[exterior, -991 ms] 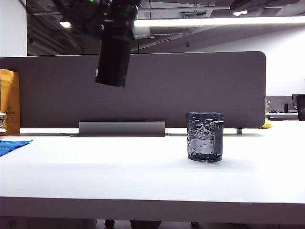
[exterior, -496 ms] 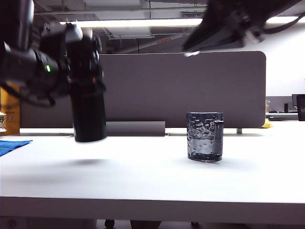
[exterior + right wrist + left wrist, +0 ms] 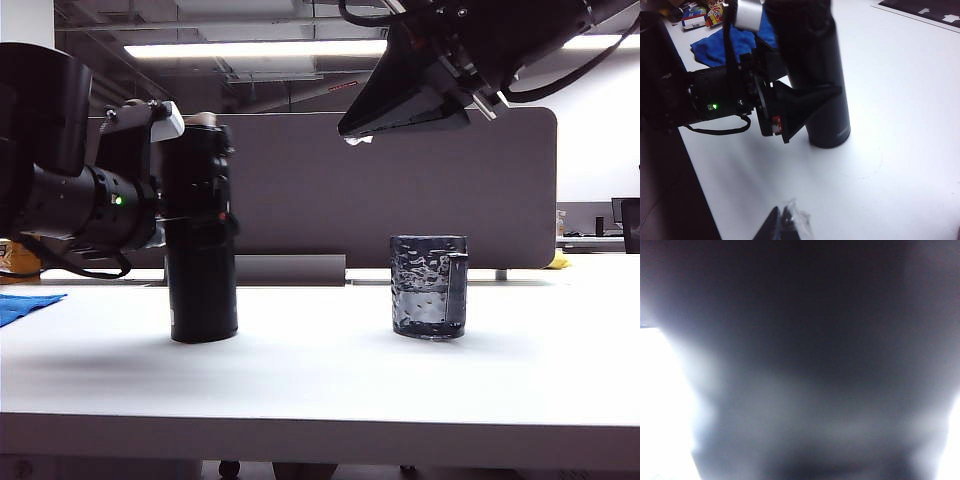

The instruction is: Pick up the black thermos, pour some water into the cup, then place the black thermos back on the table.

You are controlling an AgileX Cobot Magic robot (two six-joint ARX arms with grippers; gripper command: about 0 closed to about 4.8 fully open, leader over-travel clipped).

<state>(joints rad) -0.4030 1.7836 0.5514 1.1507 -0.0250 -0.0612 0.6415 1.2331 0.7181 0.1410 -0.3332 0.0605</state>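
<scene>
**Release the thermos**

The black thermos (image 3: pixel 202 250) stands upright on the table (image 3: pixel 320 380), at 9 o'clock from the cup (image 3: pixel 430 286). Left gripper (image 3: pixel 807 102): grip state unclear. Right gripper (image 3: pixel 781 226): clenched, empty, overhead. Withdraw level, without tipping it.

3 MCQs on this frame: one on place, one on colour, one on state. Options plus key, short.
1. Where is the black thermos?
A. Standing on the table, left of the cup
B. Lying on its side
C. Inside the cup

2. What colour is the cloth at the table's left edge?
A. Red
B. Blue
C. Yellow

3. What is in the cup?
A. Nothing
B. Water
C. A spoon

Key:
1 A, its base sits flat, with the left gripper around its upper part.
2 B, blue in both the exterior and right wrist views.
3 B, a waterline shows through the glass; the right gripper hangs above it.
</scene>
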